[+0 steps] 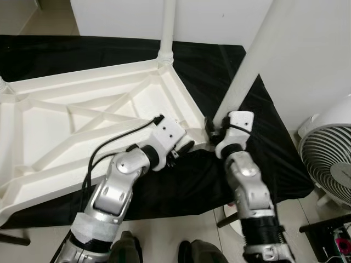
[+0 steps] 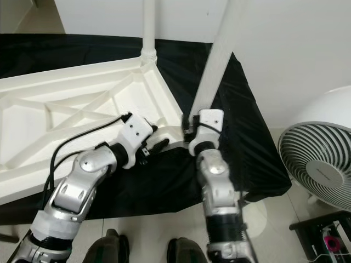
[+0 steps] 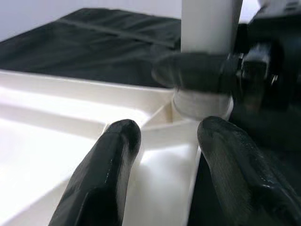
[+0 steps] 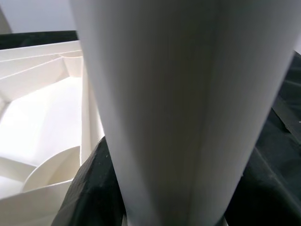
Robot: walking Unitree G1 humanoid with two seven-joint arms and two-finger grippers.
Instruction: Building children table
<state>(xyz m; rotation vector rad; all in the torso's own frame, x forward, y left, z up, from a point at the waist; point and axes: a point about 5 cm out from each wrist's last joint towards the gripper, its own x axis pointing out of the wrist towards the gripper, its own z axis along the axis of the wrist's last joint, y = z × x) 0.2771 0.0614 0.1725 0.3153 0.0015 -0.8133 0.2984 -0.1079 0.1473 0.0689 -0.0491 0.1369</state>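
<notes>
A: Black cloth (image 1: 263, 142) is covering a work table in the head views, with a white ribbed plastic tabletop (image 1: 82, 126) lying upside down on it. White mesh fan (image 1: 329, 164) is standing at the right.

B: Grippers?

A: Right gripper (image 1: 215, 130) is clamping the base of a white round plastic table leg (image 1: 258, 60) at the near corner. Another white leg (image 1: 166, 27) is standing in the far corner.

B: Left wrist view?

A: Left gripper (image 3: 162, 141) is sitting with fingers (image 3: 108, 165) spread, straddling the tabletop's rim, gripping nothing.

B: Right wrist?

A: Leg is running close along the camera.

One upturned tabletop (image 1: 66, 118), two table legs (image 1: 167, 33) (image 1: 258, 55), one fan (image 1: 329, 164), one black cloth (image 1: 258, 164)
</notes>
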